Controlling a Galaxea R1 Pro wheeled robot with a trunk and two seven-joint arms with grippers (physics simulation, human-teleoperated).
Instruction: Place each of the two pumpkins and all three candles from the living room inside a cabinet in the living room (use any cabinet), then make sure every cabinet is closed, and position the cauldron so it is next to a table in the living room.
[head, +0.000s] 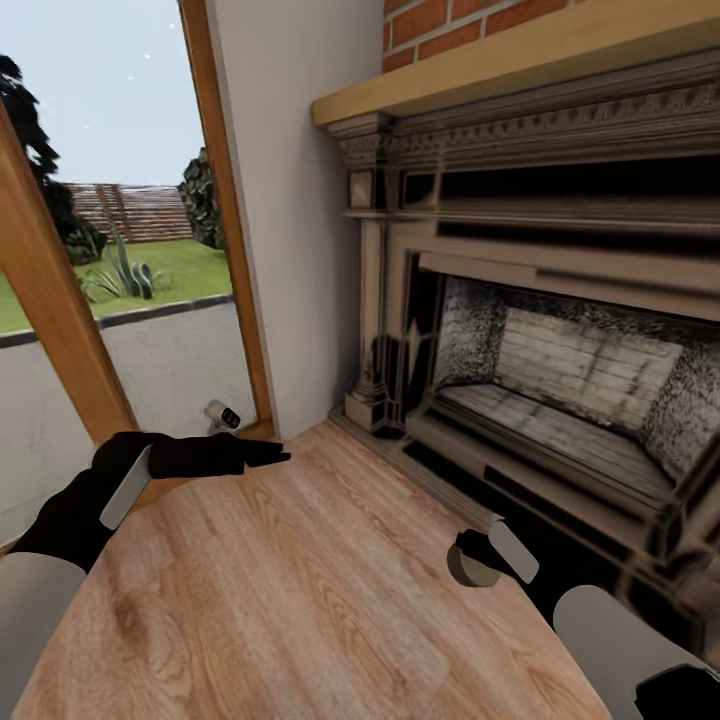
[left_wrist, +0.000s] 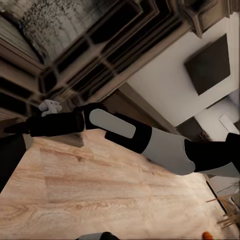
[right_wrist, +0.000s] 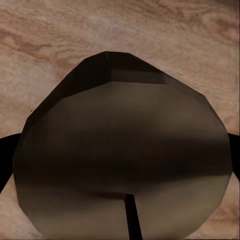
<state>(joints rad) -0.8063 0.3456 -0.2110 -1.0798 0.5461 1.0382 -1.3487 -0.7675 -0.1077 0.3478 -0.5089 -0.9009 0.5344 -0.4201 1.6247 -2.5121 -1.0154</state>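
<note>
**Right gripper holds a candle by the fireplace**

The right gripper (head: 478, 556) hangs low over the wood floor (head: 300, 600), close in front of the fireplace (head: 560, 400) hearth. A candle (head: 466, 568) sits between its fingers, its round beige-grey body showing just below the gripper's dark knuckles. In the right wrist view the candle (right_wrist: 122, 165) sits right up against the camera, a stubby faceted cylinder with its flat end turned toward the lens, and the black fingers (right_wrist: 4, 160) show at its two sides, pressed against it. Wood floor lies beyond it.

The left gripper (head: 268, 456) reaches out level over the floor, well apart from the right one and toward the tall window (head: 130, 250). Its fingers are wide open, with nothing between them. The small white device (head: 222, 413) just above its fingers in the head view is the gripper's own camera.

The left wrist view looks across the floor at the right arm (left_wrist: 150, 142), with the right gripper (left_wrist: 17, 127) stretched toward the fireplace base. Far behind that arm, at the edge of the view, a small orange spot (left_wrist: 207, 235) shows on the floor; it is too small to tell what it is.
</note>
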